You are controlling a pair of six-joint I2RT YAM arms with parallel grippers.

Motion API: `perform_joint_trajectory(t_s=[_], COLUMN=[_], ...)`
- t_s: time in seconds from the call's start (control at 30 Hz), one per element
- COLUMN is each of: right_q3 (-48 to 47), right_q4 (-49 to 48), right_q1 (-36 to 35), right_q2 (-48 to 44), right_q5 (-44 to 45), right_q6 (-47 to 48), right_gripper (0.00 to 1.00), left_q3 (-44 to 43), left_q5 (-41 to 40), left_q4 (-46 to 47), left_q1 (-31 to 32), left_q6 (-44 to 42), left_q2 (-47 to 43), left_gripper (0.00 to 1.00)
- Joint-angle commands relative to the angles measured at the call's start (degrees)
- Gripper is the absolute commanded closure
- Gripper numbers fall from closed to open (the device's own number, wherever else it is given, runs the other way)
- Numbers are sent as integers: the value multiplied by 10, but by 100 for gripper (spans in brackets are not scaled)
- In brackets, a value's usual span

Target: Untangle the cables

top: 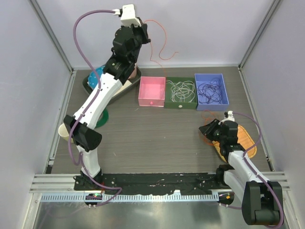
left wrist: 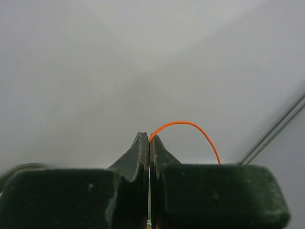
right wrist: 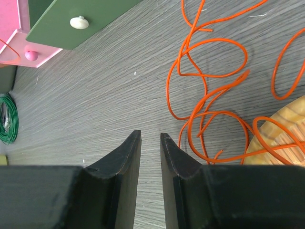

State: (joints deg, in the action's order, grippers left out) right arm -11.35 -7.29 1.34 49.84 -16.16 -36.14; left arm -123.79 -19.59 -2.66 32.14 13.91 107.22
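My left gripper (top: 143, 29) is raised high at the back wall. In the left wrist view it (left wrist: 149, 138) is shut on a red-orange cable (left wrist: 190, 125), which hangs down in loops (top: 165, 36). My right gripper (right wrist: 150, 136) is low over the table, slightly open and empty. A loose tangle of red-orange cable (right wrist: 205, 95) lies just to its right and runs onto a wooden plate (right wrist: 286, 119). White cables (top: 181, 90) lie in the green box. Dark purple cables (top: 210, 90) lie in the blue box. A green cable coil (right wrist: 7, 119) lies to the left.
Three boxes stand in a row at the back: pink (top: 151, 82), green (top: 167, 98) and blue (top: 225, 90). The wooden plate (top: 245, 140) sits at the right. A dark tray (top: 88, 85) with a teal bowl (top: 96, 75) is at the back left.
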Motion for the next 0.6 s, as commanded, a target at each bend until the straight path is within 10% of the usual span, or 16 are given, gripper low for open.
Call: perform_joint_trajectory(t_s=[0.0,0.57], right_q3=[-2,-2], right_q4=[-19,-28], right_q1=[1,1], right_q2=[-5,10], right_q5=[11,14], right_q6=[7,8], right_gripper=[71,71], left_q3=[3,-112], left_q5=[-21,19], left_q4=[28,-26], left_q1=[-18,-42], left_q6=[-15,19], left_q2=[11,38], left_gripper=[100,100])
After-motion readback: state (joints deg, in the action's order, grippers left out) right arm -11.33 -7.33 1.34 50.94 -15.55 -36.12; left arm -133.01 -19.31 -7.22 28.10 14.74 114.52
